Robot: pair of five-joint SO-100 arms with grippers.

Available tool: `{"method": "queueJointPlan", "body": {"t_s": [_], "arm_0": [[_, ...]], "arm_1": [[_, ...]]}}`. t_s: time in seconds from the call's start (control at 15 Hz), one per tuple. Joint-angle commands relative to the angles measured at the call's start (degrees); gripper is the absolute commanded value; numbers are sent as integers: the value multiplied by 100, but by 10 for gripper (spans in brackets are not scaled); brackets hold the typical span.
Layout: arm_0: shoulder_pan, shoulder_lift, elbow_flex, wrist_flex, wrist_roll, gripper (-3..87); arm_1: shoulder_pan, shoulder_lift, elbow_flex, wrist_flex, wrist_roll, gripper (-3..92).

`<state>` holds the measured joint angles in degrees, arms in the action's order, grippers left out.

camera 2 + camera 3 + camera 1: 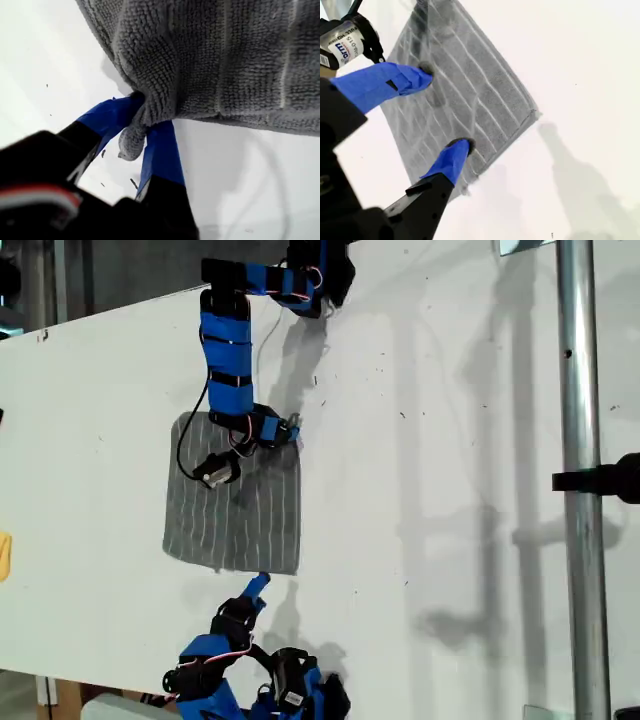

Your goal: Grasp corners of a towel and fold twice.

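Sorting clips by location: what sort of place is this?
Probably a robotics lab bench: a plain white table, a metal pole clamped beside it, and blue-taped arms working a towel.

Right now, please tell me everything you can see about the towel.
The towel is grey, looped terry-like cloth with thin white stripes, roughly square, lying mostly flat on the white table. My first gripper is shut on one corner, which bunches and lifts between the blue jaws. My second gripper is open over the opposite edge, one fingertip at the cloth near the hem.
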<state>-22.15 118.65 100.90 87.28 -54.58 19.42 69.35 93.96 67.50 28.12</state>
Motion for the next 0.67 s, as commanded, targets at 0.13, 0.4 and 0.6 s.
{"method": "queueJointPlan", "body": {"t_s": [0.13,0.4,0.6], "arm_0": [[-589,-712,334,-1046,773,264],[-650,-2461,826,-2180,571,264],[-387,-3744,246,-2153,281,258]], "arm_1": [[-123,44,-325,97,123,-2],[-185,79,-325,97,176,-2],[-185,176,-325,114,176,-2]]}}
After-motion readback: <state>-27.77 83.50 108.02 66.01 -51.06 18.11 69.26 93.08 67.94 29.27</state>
